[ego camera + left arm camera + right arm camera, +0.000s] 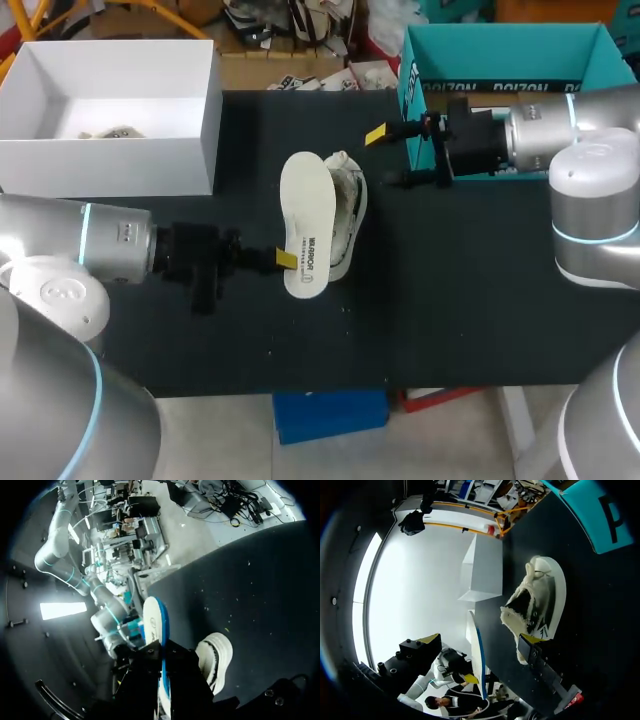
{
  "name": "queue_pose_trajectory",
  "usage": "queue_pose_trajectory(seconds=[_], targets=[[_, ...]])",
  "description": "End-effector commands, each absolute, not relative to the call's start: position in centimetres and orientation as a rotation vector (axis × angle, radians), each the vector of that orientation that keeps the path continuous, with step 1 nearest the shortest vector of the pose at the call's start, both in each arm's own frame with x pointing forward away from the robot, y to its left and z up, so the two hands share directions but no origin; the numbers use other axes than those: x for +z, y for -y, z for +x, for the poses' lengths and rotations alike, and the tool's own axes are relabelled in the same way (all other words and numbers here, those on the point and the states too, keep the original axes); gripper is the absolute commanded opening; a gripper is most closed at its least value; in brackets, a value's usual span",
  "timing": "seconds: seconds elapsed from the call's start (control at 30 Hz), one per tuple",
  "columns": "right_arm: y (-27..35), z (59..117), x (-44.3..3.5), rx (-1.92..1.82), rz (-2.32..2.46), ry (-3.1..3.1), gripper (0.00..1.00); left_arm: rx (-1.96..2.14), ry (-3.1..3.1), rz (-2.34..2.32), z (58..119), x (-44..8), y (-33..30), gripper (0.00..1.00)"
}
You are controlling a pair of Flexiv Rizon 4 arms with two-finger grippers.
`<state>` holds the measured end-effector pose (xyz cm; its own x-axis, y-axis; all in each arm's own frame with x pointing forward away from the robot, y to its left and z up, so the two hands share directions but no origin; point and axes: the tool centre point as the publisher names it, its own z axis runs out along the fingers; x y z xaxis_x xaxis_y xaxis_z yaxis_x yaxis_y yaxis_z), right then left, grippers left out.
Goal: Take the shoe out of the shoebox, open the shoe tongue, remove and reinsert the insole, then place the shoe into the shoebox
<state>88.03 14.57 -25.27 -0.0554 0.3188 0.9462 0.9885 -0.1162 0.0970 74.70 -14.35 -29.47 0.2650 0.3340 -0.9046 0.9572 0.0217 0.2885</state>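
Note:
A white insole (pixel 303 222) is held flat above the black table, with my left gripper (pixel 285 259) shut on its heel end. In the left wrist view the insole (pixel 156 625) runs ahead from between the fingers of that gripper (pixel 162 667), showing a blue underside. The white shoe (pixel 347 205) stands upright just right of the insole, tongue pulled open. My right gripper (pixel 386 158) hovers open beyond the shoe's toe, holding nothing. From the right wrist, the shoe (pixel 536 602) lies ahead of the open gripper (pixel 480 640), with the insole (pixel 477 652) edge-on beyond.
The white shoebox (pixel 110 165) stands open at the back left, with paper scraps inside. A teal box (pixel 500 55) sits at the back right, behind my right arm. Bare black table (pixel 450 300) stretches in front of the shoe.

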Motion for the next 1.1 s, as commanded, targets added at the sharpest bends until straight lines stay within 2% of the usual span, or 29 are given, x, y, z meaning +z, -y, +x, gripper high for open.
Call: queue_pose_trajectory(seconds=[0.03, 0.63, 1.1], targets=[[-14.7, 88.0, -25.4, -1.200, -1.510, 1.439, 1.00, -0.783, -1.254, 1.559, 78.4, -29.4, 15.9, 0.00], [-14.7, 88.0, -25.4, -1.200, -1.510, 1.439, 1.00, -0.801, -1.257, 1.553, 79.2, -29.3, 15.8, 0.00], [-17.8, 86.3, -26.1, -1.116, -1.267, 1.596, 1.00, -0.801, -1.257, 1.553, 79.2, -29.3, 15.8, 0.00]])
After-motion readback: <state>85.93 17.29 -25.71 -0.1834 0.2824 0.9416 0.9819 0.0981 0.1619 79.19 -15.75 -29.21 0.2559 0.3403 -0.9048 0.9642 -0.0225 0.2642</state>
